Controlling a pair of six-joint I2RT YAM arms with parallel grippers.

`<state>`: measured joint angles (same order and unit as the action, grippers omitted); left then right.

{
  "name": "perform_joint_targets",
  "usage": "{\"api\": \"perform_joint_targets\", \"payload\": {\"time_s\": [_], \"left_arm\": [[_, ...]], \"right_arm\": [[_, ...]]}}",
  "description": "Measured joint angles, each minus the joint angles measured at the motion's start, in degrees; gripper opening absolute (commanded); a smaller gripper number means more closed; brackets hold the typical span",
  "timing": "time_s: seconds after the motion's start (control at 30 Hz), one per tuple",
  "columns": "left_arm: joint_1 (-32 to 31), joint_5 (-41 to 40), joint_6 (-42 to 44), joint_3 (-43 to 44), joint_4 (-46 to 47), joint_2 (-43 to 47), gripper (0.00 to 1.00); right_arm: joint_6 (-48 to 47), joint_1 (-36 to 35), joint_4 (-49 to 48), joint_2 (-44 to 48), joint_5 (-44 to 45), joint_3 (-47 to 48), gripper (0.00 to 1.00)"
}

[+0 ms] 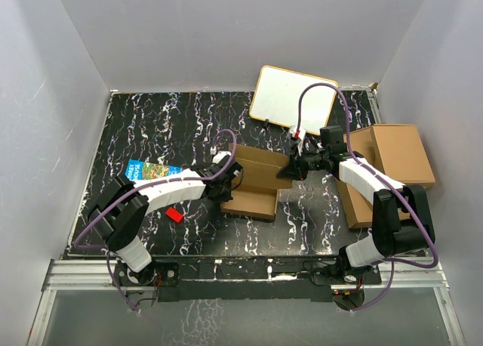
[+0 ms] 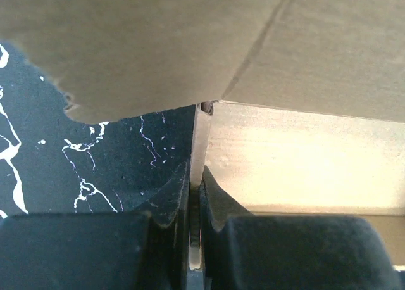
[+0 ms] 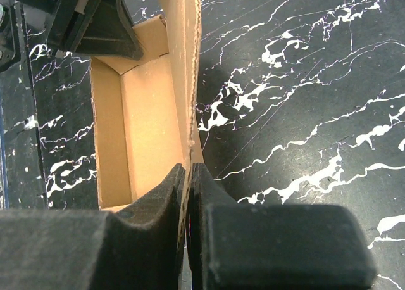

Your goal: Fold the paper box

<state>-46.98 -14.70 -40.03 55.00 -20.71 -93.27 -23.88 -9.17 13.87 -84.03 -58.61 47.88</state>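
Note:
The paper box [image 1: 255, 181] is plain brown cardboard, partly folded into a shallow open box in the middle of the black marbled table [image 1: 189, 127]. My left gripper [image 1: 229, 181] is shut on its left wall; in the left wrist view the thin wall edge [image 2: 200, 144] stands between the closed fingers [image 2: 166, 201]. My right gripper [image 1: 290, 168] is shut on the box's raised lid. In the right wrist view the lid [image 3: 183, 68] runs up from my fingers [image 3: 158, 198], with the box's open inside [image 3: 136, 113] to its left.
A larger brown cardboard box [image 1: 396, 161] sits at the right edge. A white board [image 1: 290, 97] leans at the back. A blue picture book [image 1: 151, 170] and a small red piece [image 1: 174, 214] lie at the left. White walls enclose the table.

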Motion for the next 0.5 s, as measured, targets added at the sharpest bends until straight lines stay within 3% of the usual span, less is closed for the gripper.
{"api": "perform_joint_targets", "payload": {"time_s": [0.13,0.5], "left_arm": [[-2.03,-3.56,0.2,1.53,-1.97,-1.11,0.16],[-2.38,-4.7,0.0,2.1,-2.86,-1.2,0.29]], "right_arm": [[0.0,-0.09,0.0,0.0,0.04,0.0,0.08],[0.0,-0.2,0.02,0.0,-0.04,0.0,0.08]]}}
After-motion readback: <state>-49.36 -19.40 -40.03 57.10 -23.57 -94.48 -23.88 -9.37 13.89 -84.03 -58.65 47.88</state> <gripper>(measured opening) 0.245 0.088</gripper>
